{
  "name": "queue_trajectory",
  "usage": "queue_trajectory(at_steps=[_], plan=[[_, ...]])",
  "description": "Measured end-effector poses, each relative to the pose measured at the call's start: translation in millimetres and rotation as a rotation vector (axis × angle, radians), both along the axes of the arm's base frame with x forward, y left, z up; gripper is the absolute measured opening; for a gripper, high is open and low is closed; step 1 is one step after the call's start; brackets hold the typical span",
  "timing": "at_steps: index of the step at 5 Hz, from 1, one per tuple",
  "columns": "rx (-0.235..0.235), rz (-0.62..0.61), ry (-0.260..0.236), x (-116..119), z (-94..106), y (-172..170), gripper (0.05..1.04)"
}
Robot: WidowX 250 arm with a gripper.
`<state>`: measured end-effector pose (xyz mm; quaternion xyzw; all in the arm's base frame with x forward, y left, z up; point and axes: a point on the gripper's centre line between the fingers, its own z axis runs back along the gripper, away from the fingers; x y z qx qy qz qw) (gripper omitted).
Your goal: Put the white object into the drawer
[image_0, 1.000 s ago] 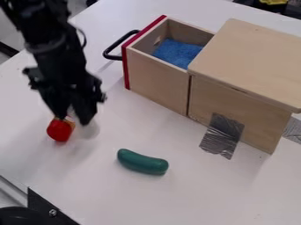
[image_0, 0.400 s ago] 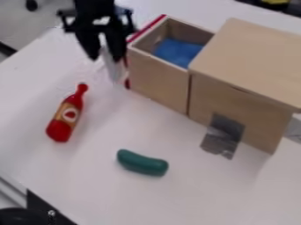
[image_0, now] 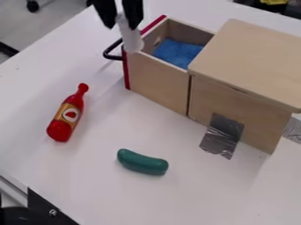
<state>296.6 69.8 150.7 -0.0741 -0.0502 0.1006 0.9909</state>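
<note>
At the top edge, left of centre, hangs the black gripper [image_0: 122, 19], shut on the upper end of a white object [image_0: 130, 37]. The white object points downward, its lower end overlapping the near left corner of the open drawer [image_0: 157, 75] in the view. Whether it touches the drawer's rim I cannot tell. The drawer is pulled out of the wooden box, with a red front, a black handle and a blue lining [image_0: 176, 52] inside.
The wooden box [image_0: 247, 61] stands at the right, with silvery tape [image_0: 222, 135] at its base. A red bottle [image_0: 66, 115] lies on the left of the white table [image_0: 106, 189], and a green cucumber-like object [image_0: 142, 162] lies near the middle front.
The gripper has gone from above the red bottle up and right to the drawer's front corner, carrying the white object. The red bottle is now uncovered; drawer and green object have not moved.
</note>
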Motion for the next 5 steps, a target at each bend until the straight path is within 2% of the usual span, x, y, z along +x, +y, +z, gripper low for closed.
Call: queue_trajectory(at_steps=[1,2,4,5], plan=[[0.016,-0.056,0.025,20.6,-1.8,-11.3,0.515],[0.010,-0.083,0.042,36.1,-8.0,-20.1,0.515],[0.014,-0.105,0.113,52.4,-40.4,-28.8,0.516],[0.020,-0.102,0.131,57.0,-52.1,-27.6,0.515]])
